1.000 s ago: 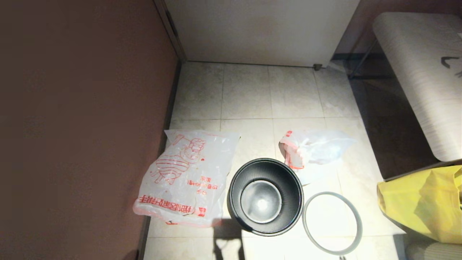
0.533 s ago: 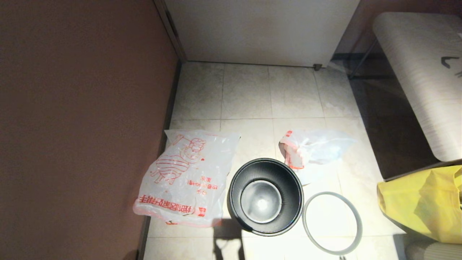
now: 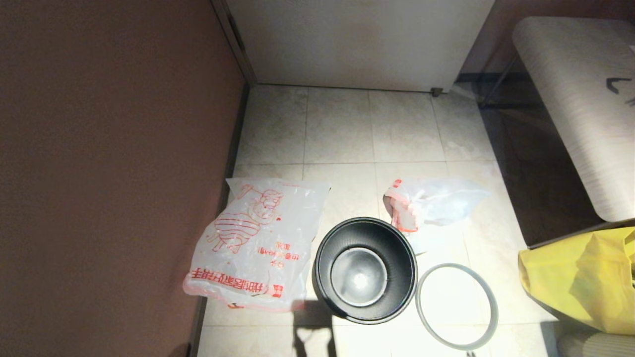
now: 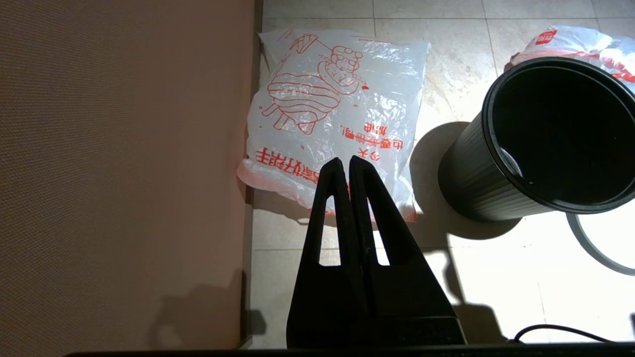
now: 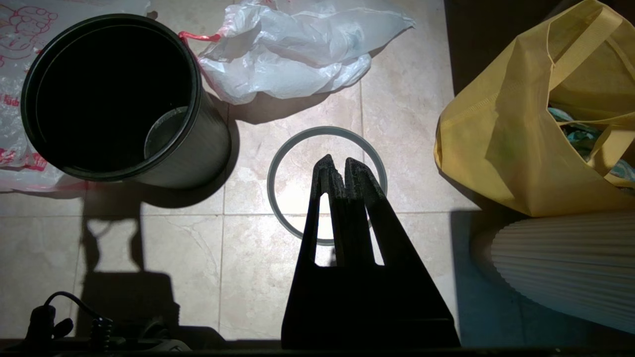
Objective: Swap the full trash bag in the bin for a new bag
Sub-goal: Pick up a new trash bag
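Observation:
The bin [image 3: 403, 258] stands open on the tiled floor, black and ribbed, with nothing on its shiny silver floor. Its grey hoop [image 3: 456, 266] lies flat on the tiles just to its right. The new bag [image 3: 255, 243], printed with a red striped figure, lies flat left of the bin against the wall. A crumpled white bag with red trim, the full trash bag [image 3: 436, 203], lies behind the bin to the right. Neither arm shows in the head view. My left gripper [image 4: 345, 161] hangs shut above the new bag's [image 4: 337, 104] near edge. Over the hoop [image 5: 325, 130] my right gripper [image 5: 336, 161] is shut and empty.
A brown wall [image 3: 99, 173] closes off the left side, right beside the new bag. A white door [image 3: 357, 44] stands at the back. A big yellow bag [image 3: 580, 277] and a pale pleated object [image 5: 560, 263] sit at the right, in front of a light bench [image 3: 580, 99].

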Robot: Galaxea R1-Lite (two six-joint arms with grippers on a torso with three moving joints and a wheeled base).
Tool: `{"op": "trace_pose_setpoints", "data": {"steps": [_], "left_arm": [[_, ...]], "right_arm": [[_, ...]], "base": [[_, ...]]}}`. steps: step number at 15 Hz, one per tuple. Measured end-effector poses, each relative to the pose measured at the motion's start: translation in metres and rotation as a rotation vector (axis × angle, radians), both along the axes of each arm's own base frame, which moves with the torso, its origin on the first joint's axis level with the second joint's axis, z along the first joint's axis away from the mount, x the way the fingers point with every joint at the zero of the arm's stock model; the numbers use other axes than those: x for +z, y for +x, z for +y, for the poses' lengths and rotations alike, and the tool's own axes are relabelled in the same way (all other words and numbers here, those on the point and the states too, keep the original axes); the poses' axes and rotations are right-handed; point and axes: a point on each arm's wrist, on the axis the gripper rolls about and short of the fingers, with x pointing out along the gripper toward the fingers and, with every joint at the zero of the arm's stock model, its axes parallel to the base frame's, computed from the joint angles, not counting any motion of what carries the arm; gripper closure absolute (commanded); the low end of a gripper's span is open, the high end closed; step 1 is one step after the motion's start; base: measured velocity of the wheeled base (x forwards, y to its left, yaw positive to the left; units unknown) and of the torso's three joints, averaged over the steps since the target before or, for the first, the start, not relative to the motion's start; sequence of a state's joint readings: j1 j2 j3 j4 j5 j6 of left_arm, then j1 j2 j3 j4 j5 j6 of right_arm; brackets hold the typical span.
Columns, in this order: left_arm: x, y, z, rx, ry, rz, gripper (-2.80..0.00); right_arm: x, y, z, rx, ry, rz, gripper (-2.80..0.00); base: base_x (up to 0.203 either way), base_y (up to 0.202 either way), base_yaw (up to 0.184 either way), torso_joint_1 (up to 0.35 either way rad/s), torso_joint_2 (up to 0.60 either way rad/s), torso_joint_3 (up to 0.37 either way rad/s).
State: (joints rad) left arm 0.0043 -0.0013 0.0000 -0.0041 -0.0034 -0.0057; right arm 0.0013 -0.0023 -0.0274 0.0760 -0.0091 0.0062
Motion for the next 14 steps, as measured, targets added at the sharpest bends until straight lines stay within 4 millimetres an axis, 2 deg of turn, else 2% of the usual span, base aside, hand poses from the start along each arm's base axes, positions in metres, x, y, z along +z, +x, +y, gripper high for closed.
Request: {"op": "trace_pose_setpoints", "data": {"steps": [10,11,13,14], "left_arm": [[0.002,-0.001,0.0,-0.001,0.06,0.002,0.0],[0.009,-0.002,0.0,0.0,0.061,-0.018,0.0],[0.036,-0.005,0.0,0.0,0.063,-0.06,0.0],[0.056,-0.005,0.0,0.001,0.067,-0.081,0.0]], "right_arm": [[0.0,0.0,0.0,0.0,0.0,0.0,0.0],[0.0,0.0,0.0,0.0,0.0,0.001,0.0],[0.0,0.0,0.0,0.0,0.0,0.001,0.0],[0.0,0.0,0.0,0.0,0.0,0.001,0.0]], "base": [[0.0,0.0,0.0,0.0,0.0,0.0],[0.0,0.0,0.0,0.0,0.0,0.0],[0.0,0.0,0.0,0.0,0.0,0.0],[0.0,0.0,0.0,0.0,0.0,0.0]]}}
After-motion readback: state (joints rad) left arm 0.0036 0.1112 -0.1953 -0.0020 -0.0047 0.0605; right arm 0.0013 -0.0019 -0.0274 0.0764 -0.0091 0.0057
